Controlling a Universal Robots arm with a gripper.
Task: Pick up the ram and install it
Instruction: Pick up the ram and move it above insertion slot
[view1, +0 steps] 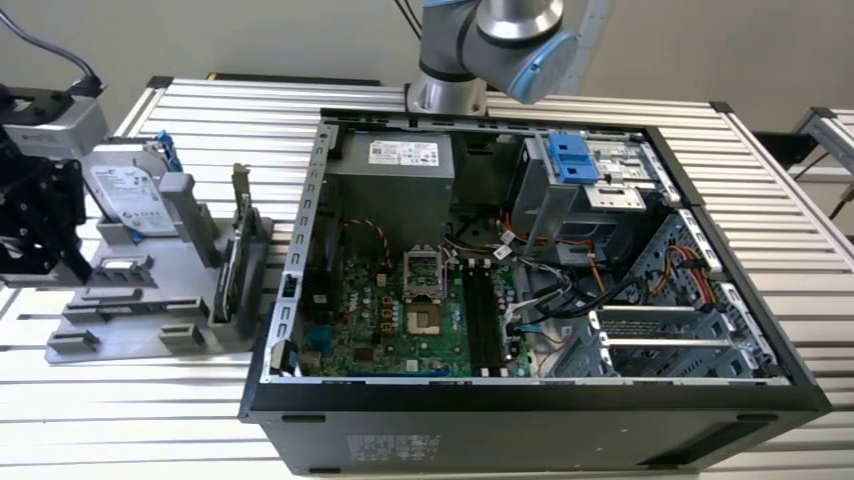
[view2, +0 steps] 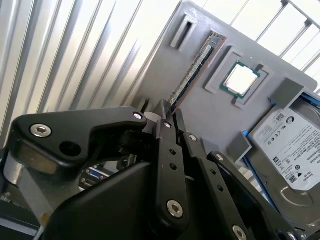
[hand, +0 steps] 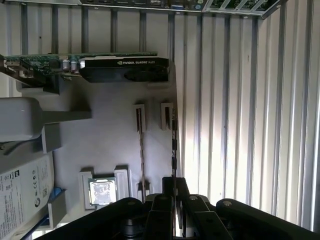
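The ram (view2: 195, 67) is a thin stick with a row of dark chips, standing on its long edge over the grey holder tray (view2: 200, 120). In the first wrist view the ram (hand: 174, 145) runs edge-on along the tray's (hand: 110, 145) side, slightly off its slotted bracket (hand: 166, 116). My gripper (view2: 170, 111) has its black fingers closed narrowly on the ram's near end, and the gripper (hand: 174, 181) shows one finger on each face. In the exterior view the black wrist head (view1: 34, 200) hangs over the tray's (view1: 127, 345) left end.
The tray also holds a processor chip (view2: 241, 79), a silver hard drive (view1: 127, 195) with blue rails, and an upright expansion card (view1: 240, 260). To the exterior view's right lies the open computer case (view1: 534, 400), with black memory slots (view1: 483, 320) on its green motherboard.
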